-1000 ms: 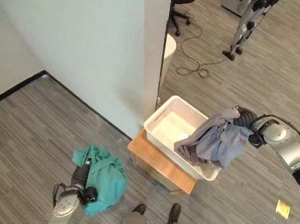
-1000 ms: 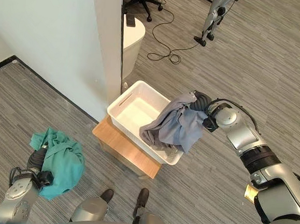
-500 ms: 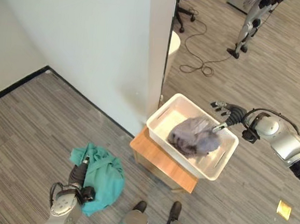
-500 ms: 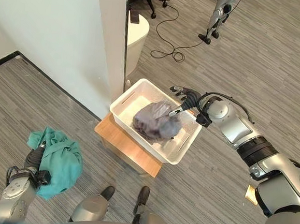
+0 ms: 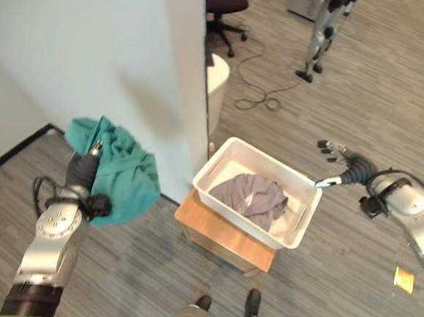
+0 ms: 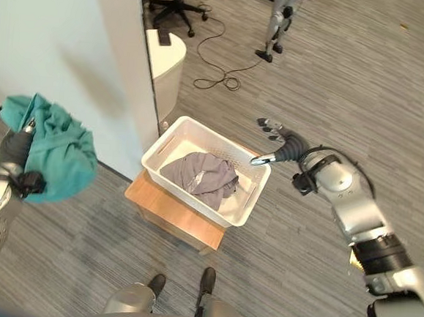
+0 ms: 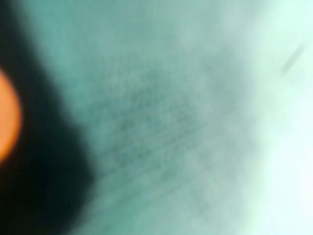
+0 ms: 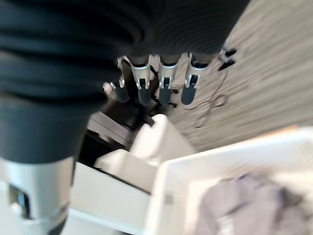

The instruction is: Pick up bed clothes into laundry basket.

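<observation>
Crumpled teal cotton garment [image 5: 119, 172], soft, light and droopy, hangs bunched in the left hand's [image 5: 85, 169] curled grip; right hand [image 5: 342, 163] spread empty beside the white plastic basket [image 5: 306, 217].

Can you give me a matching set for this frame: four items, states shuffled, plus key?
Items:
1. grey garment
2. teal garment
3. right hand
4. white basket

States:
A. held up off the floor
B. open, by the basket's rim
C. sitting on a wooden stand
D. lying inside the basket

Pairs: 1-D, 2-A, 3-B, 4-C
</observation>
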{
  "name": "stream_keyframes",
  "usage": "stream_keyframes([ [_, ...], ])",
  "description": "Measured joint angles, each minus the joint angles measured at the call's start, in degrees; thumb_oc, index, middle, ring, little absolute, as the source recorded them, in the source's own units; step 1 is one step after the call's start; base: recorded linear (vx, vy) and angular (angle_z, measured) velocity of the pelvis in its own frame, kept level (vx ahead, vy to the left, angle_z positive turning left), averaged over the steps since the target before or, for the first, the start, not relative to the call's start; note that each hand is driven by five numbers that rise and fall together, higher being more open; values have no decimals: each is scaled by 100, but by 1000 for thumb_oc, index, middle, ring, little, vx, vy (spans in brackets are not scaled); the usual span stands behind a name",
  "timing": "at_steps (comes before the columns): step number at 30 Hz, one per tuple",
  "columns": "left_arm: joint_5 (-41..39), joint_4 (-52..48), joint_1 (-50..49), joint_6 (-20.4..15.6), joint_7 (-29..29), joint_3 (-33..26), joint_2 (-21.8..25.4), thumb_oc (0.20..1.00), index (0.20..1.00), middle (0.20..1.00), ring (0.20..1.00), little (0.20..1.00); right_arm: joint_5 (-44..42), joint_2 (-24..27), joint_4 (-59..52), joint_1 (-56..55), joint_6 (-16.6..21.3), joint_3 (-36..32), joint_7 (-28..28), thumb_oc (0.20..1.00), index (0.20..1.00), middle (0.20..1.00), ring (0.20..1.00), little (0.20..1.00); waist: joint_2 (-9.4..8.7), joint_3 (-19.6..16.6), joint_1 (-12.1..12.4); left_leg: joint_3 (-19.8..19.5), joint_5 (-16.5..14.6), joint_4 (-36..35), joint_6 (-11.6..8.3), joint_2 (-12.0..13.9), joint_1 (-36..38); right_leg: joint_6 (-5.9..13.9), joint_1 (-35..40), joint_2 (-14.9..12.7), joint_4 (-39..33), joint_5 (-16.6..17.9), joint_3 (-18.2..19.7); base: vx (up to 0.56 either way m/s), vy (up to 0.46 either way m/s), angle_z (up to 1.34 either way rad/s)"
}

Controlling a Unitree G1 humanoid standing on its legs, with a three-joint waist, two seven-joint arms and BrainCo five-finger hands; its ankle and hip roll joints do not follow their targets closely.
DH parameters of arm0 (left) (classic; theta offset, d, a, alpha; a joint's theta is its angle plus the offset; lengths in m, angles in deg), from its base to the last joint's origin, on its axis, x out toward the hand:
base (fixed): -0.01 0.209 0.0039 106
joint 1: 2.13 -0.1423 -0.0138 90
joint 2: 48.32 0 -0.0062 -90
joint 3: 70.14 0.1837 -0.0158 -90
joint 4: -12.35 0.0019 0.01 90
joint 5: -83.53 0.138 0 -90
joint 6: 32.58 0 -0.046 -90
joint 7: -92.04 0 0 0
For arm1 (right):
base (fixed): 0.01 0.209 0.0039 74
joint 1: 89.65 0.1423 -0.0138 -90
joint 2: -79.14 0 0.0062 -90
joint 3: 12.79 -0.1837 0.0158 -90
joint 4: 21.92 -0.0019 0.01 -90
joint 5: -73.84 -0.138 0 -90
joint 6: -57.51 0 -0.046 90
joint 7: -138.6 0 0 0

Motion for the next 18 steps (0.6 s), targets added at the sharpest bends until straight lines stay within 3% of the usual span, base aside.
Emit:
stream_keyframes([
  [2,-3,-9,269,13,-34,289,15,200,200,200,200,200,-35,-144,-106,-354,1,-199,-65,1000,1000,1000,1000,1000,93,-94,-278,35,3,-29,13,-7,53,0,-3,-2,0,0,38,27,26,-13],
  [4,-2,-14,440,19,-103,457,114,200,200,200,200,200,-157,-526,-173,-688,3,-510,-166,1000,1000,1000,1000,1000,151,-141,-391,145,10,-87,23,27,112,-6,-15,38,1,8,145,3,24,-26],
  [7,-2,117,737,34,-118,644,104,200,200,200,200,200,-236,-722,-225,-981,14,-699,-374,1000,1000,1000,1000,1000,221,-183,-650,294,16,-151,41,50,194,-3,-24,77,2,33,308,12,12,-29],
  [10,-10,921,1182,50,-90,846,-17,200,200,200,200,200,-287,-774,-329,-1160,182,-978,-659,1000,1000,1000,1000,1000,275,-338,-1042,465,19,-271,76,75,237,7,-108,123,-21,29,487,41,7,-30],
  [13,-63,1393,1323,126,-3,976,-21,200,200,200,200,200,-287,-813,-317,-1260,210,-1109,-779,1000,1000,1000,1000,1000,279,-361,-1222,590,28,-338,87,121,272,0,-127,171,-10,38,582,7,12,-27],
  [18,-167,1954,1653,210,117,1135,22,200,200,200,200,200,-288,-823,-332,-1643,258,-1368,-983,1000,1000,1000,1000,1000,252,-434,-1257,716,35,-358,91,151,170,-6,-299,214,1,124,684,-26,-7,-12],
])
